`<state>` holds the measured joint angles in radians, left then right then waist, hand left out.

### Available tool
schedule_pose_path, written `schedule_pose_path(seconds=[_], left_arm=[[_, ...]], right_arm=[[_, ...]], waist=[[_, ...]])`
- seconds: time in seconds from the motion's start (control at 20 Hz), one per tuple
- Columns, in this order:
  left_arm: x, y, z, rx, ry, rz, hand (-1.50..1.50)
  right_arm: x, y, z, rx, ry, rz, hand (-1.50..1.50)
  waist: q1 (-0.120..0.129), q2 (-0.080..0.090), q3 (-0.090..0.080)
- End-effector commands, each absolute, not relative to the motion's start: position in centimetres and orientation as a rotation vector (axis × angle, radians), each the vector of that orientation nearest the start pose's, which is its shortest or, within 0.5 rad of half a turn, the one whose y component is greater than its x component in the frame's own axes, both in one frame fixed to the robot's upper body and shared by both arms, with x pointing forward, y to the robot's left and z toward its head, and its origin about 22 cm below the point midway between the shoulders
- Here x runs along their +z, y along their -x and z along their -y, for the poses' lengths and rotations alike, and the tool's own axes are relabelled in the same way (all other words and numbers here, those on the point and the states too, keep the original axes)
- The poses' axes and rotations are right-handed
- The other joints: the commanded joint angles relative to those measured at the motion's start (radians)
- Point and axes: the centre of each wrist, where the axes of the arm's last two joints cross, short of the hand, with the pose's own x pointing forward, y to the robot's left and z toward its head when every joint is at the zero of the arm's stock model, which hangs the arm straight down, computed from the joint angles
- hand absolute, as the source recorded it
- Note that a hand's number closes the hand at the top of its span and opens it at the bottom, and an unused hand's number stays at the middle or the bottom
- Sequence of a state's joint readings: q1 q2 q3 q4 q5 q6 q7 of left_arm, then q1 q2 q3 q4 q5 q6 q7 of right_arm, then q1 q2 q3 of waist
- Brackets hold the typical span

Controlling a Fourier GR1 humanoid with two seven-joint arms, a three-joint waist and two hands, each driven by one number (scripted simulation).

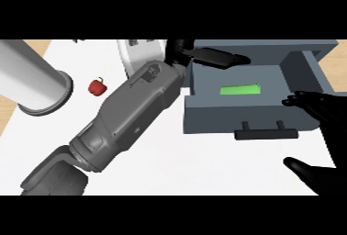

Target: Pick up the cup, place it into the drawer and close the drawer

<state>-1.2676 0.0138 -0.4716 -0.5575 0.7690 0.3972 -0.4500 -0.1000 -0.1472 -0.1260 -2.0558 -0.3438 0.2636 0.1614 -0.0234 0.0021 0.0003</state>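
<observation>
Drawer [227, 120] stands open, left robot hand [217, 57] stretched over its back edge.

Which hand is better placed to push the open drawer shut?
Right. The right hand lies open beside the drawer, near its handle; the left hand is over the far rim.

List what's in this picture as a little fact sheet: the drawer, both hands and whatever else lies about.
drawer: open, grey, green patch on its floor
left hand: above the drawer's back edge
right hand: open, by the drawer's right wall
cup: cannot be made out
white cylinder: at the far left
red item: on the counter, right of the cylinder
</observation>
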Motion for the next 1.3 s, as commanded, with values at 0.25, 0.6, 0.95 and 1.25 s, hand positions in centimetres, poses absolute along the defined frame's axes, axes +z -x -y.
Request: schedule_pose_path(seconds=[0.25,0.6,0.95,1.25], left_arm=[[14.9,-41.3,-6.3,0.07,0.31,1.93,-1.5],[11.9,-38.8,-15.4,0.126,0.263,1.901,-1.5],[9.6,-33.7,-20.2,0.169,0.251,1.876,-1.5],[9.3,-31.8,-23.8,0.161,0.275,1.879,-1.5]], right_arm=[[14.3,-20.9,27.0,0.504,-0.152,1.936,1.5],[13.8,-20.2,26.4,0.635,-0.055,1.879,1.5],[12.3,-22.6,25.8,0.655,0.068,1.82,1.5],[11.0,-23.6,24.4,1.06,0.269,1.763,1.5]], waist=[[0.054,-0.017,-0.001],[0.051,-0.011,0.0],[0.042,-0.006,0.0],[0.062,-0.006,0.0]])
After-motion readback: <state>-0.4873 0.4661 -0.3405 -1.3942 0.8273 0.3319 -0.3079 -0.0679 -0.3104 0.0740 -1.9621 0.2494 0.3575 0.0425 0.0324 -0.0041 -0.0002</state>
